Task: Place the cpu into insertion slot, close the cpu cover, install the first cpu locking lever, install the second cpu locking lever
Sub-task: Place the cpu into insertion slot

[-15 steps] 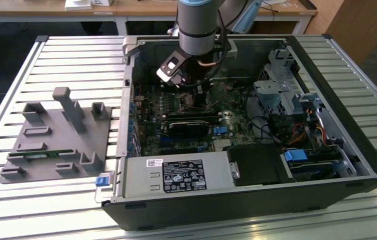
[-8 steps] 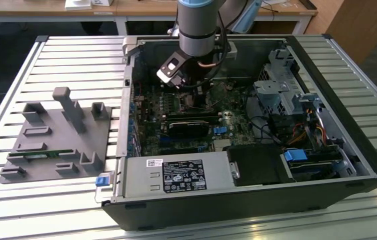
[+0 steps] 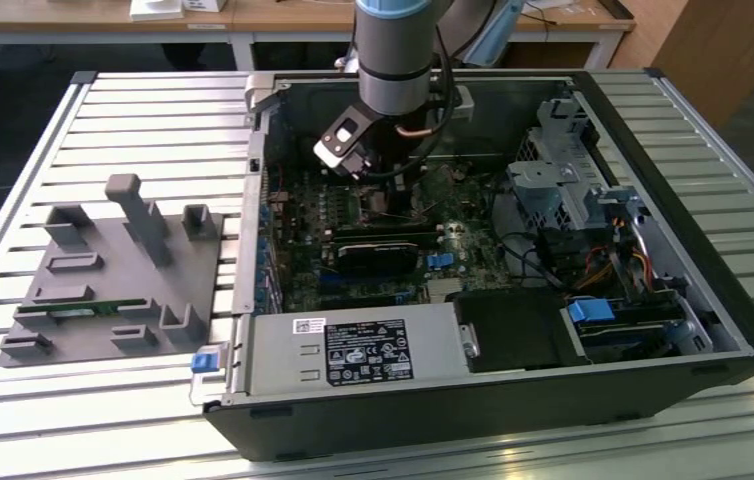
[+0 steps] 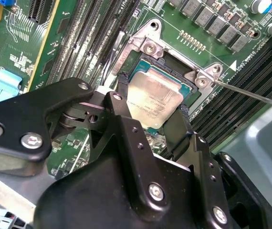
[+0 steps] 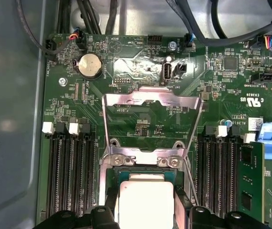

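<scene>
- Gripper pinches the cpu by two opposite edges, low over the slot; whether the chip is fully seated cannot be told.
- Cover stands open behind the slot, with a lever lying free beside it.
- Risk: a tilted or off-square cpu could ride the slot's frame and bend pins, and fingers opening against that frame could drag it askew.

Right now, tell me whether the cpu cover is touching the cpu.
Apart. In the first wrist view the cpu cover is swung open past its hinge, with a clear gap to the cpu.
</scene>
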You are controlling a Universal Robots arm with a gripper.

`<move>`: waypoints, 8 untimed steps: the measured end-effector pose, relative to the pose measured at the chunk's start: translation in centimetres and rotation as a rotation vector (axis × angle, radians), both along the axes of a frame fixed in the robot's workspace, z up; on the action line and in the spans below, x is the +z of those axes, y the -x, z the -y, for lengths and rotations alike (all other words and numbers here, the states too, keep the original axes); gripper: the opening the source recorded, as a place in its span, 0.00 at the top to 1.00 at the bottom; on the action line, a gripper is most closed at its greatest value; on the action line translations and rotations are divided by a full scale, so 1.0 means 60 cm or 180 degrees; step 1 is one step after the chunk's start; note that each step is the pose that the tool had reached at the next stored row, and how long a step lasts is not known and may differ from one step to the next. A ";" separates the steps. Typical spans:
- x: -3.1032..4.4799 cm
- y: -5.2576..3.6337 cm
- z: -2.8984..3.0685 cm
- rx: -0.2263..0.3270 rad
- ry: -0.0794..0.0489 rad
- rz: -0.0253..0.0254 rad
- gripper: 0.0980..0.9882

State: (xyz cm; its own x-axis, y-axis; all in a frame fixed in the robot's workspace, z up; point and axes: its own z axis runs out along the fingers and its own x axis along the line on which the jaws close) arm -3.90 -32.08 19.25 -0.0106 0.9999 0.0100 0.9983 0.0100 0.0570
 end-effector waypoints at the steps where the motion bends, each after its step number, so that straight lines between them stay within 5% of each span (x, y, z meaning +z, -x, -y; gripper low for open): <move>1: 0.000 0.000 0.0000 0.0000 0.0000 0.0000 0.50; 8: -0.001 0.000 -0.0002 0.0000 -0.0002 0.0002 0.50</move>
